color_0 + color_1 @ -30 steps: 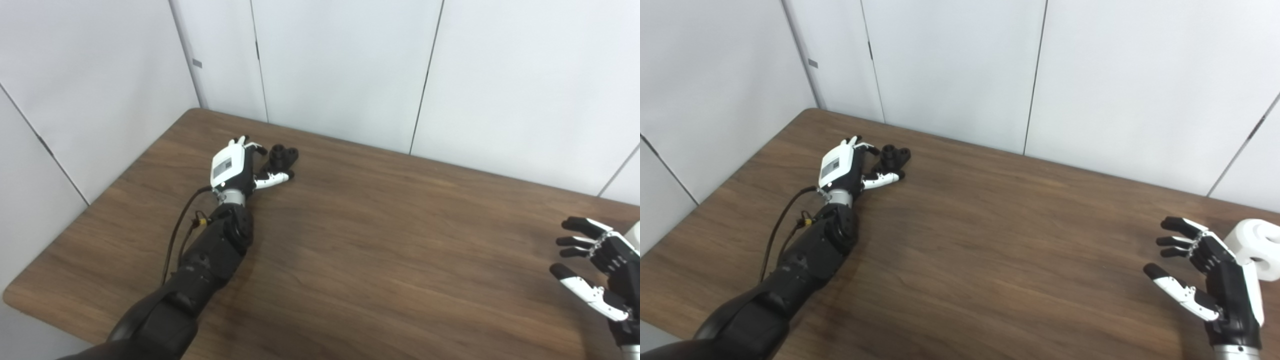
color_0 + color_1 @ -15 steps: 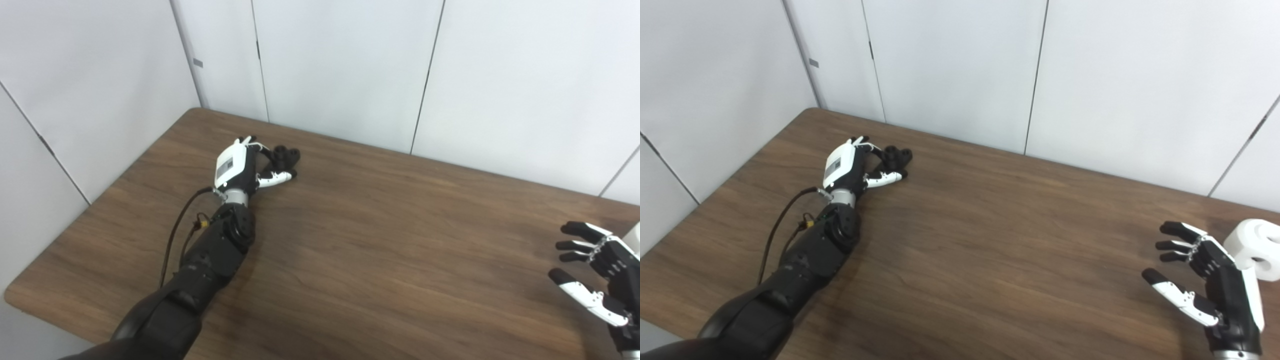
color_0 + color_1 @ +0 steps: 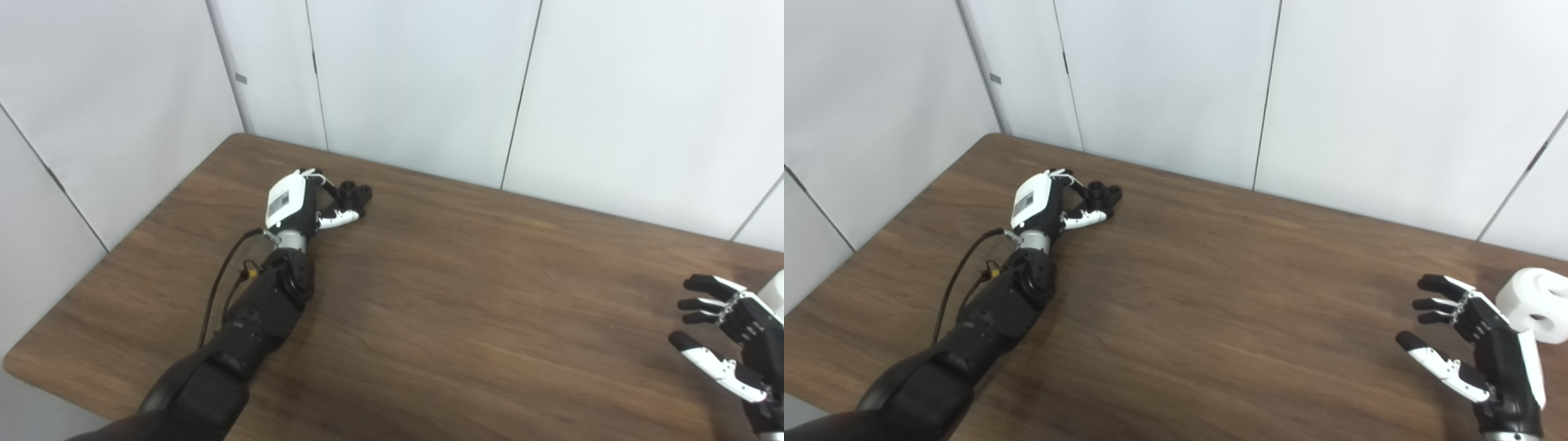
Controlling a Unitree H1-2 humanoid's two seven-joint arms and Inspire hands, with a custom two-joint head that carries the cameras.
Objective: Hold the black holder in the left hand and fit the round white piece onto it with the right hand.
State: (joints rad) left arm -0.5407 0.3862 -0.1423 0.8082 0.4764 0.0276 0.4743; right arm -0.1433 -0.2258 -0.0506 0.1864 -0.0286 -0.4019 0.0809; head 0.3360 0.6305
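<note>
Brown wooden table (image 3: 1213, 318) (white panelled walls (image 3: 1164, 86))

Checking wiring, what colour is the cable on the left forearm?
Dark brown cable, with a yellow fitting; clearest in the left eye view.

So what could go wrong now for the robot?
The left hand is curling around the black holder, which sits on the table near the far edge. A loose hold might push it away or let it slip when lifted. The right hand is open, with the round white piece behind it near the table's right side, so a clumsy reach might nudge it off.
</note>
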